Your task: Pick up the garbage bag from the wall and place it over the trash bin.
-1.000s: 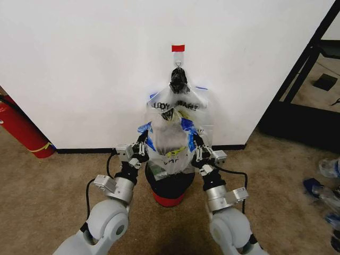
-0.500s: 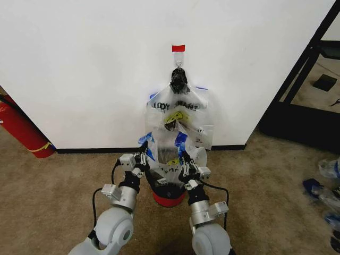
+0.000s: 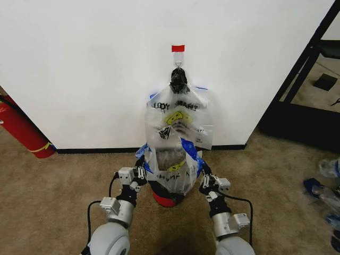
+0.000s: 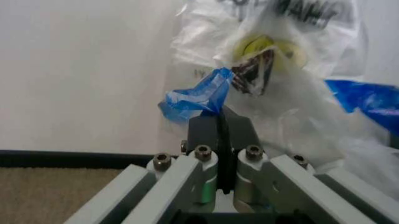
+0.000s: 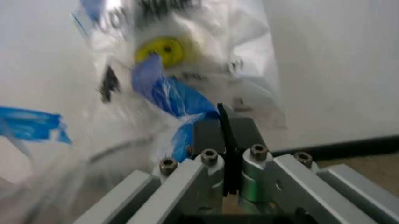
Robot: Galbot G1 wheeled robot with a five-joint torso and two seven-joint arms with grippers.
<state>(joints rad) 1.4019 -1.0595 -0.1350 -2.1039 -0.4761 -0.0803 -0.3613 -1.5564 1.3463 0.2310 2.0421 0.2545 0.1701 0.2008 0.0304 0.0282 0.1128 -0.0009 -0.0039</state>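
bag (image 3: 172, 170): clear, smiley and black print, blue handles; lower centre of head view, stretched open between the two grippers, hanging right over the bin
bag mouth: spread sideways, one blue handle at each gripper; bag body sags between them
left gripper (image 3: 141, 171): lower centre-left of head view, at the bag's left edge; jaws pressed together on the blue handle (image 4: 198, 95), which bunches out just past the tips in the left wrist view
right gripper (image 3: 202, 174): lower centre-right of head view, at the bag's right edge; jaws pressed together on the other blue handle (image 5: 177, 105), plastic pinched at the tips in the right wrist view
gripper level: both about level with each other, bag between them, bin below and between
bin (image 3: 169, 192): black, red base, on the carpet at the foot of the wall; top hidden behind the bag, whether the bag touches the rim can't tell
wall (image 3: 79, 69): white, black baseboard, red tape strip (image 3: 178, 48) upper centre
bag bunch (image 3: 180, 114): hangs on the wall from a black knot (image 3: 178, 79) just under the tape, directly above the held bag; lower edge overlaps the held bag's top in head view
extinguisher (image 3: 21, 127): red, left edge of frame, leaning at the wall, well apart from the bin
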